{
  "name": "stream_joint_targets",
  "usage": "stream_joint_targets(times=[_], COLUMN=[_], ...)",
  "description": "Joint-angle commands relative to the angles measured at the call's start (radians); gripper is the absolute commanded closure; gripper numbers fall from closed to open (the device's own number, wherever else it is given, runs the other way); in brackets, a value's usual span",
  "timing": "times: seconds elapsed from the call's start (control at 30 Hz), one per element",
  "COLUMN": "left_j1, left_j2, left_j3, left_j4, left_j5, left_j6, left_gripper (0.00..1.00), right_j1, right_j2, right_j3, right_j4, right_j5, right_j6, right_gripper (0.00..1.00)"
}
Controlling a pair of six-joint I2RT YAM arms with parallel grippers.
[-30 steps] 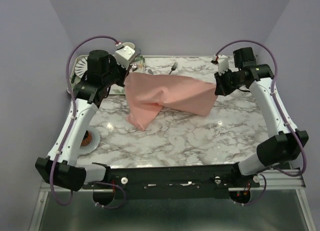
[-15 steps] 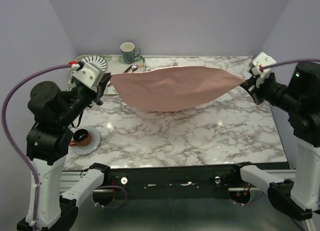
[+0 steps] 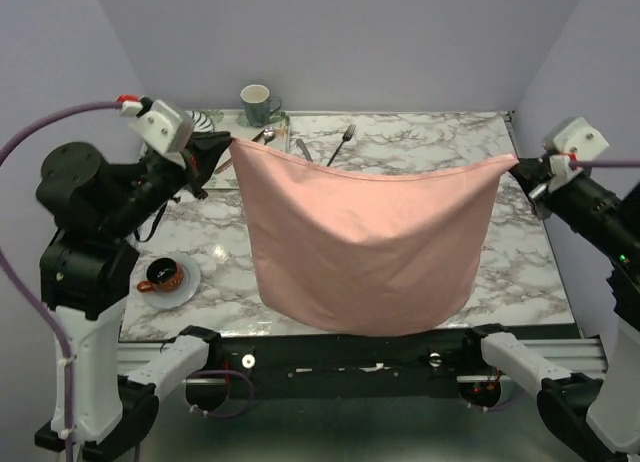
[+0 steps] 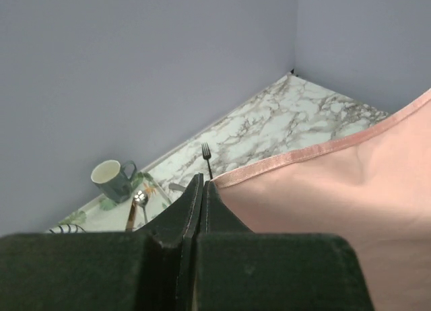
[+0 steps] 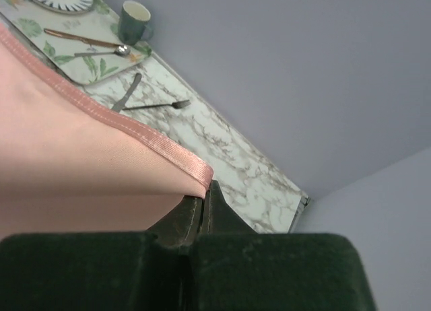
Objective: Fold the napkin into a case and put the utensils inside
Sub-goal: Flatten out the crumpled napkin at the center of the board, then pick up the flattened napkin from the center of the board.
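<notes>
The salmon-pink napkin (image 3: 365, 242) hangs unfolded in the air over the table, stretched between my two grippers by its top corners. No folded case shows. My left gripper (image 3: 225, 147) is shut on the left corner (image 4: 222, 180); my right gripper (image 3: 515, 167) is shut on the right corner (image 5: 199, 173). The silver fork (image 3: 340, 144) and silver knife (image 3: 303, 149) lie on the marble behind the napkin, and both also show in the right wrist view, fork (image 5: 158, 106) and knife (image 5: 128, 93). The fork (image 4: 207, 159) shows just past my left gripper (image 4: 203, 183).
A leaf-patterned tray (image 3: 235, 147) at the back left holds a spoon (image 3: 268, 135), a brown-handled utensil (image 5: 74, 36) and a striped plate (image 3: 205, 119). A green mug (image 3: 258, 104) stands on it, at the back right. A cup on a saucer (image 3: 165, 275) sits at the front left.
Both grippers have lifted the napkin off the table and pulled apart. It went from a slack bundle to a sheet hanging full length toward the table's near edge.
</notes>
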Motion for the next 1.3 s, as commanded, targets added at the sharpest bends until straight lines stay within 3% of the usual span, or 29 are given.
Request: stream_joint_targets(times=[0.0,0.23,0.4,0.53,0.57,0.6,0.67,0.7,0.73,0.77,1.0,1.07,1.27], left_j1=[0.007,0.01,0.027,0.048,0.05,0.051,0.064,0.065,0.073,0.08,0.105,0.105,0.116], left_j2=[0.165,0.398,0.661,0.859,0.901,0.976,1.051,1.109,1.113,1.099,0.758,0.713,0.719], left_j3=[-0.04,-0.231,-0.247,-0.11,-0.068,-0.025,0.137,0.193,0.218,0.187,-0.247,-0.34,-0.313], left_j4=[0.021,0.254,0.377,0.417,0.402,0.382,0.255,0.194,0.132,0.139,0.218,0.218,0.218], left_j5=[-0.013,-0.15,-0.2,-0.185,-0.199,-0.217,-0.201,-0.2,-0.202,-0.197,-0.102,-0.117,-0.07], left_j6=[-0.086,-0.035,-0.007,-0.012,-0.012,-0.018,-0.023,-0.015,-0.01,-0.013,0.12,0.138,0.091], left_gripper=[1.0,1.0,1.0,1.0,1.0,1.0,0.64,0.51,0.12,0.01,0.02,0.08,0.26], right_j1=[-0.001,-0.007,-0.031,-0.054,-0.063,-0.076,-0.114,-0.122,-0.146,-0.154,-0.186,-0.186,-0.188], right_j2=[0.125,0.305,0.523,0.743,0.817,0.859,0.925,0.972,0.979,0.973,0.764,0.741,0.84], right_j3=[-0.176,-0.482,-0.505,-0.394,-0.317,-0.275,-0.171,-0.09,-0.074,-0.069,-0.388,-0.476,-0.399], right_j4=[0.096,0.388,0.513,0.547,0.544,0.515,0.446,0.362,0.334,0.307,0.167,0.171,0.173], right_j5=[0.161,0.339,0.37,0.405,0.418,0.419,0.418,0.416,0.404,0.346,0.067,0.036,0.008], right_j6=[0.058,0.01,0.0,0.03,0.039,0.055,0.069,0.075,0.081,0.084,0.038,0.046,0.127], right_gripper=[0.99,0.99,0.99,0.72,0.54,0.48,0.21,0.2,0.18,0.17,0.17,0.17,0.21])
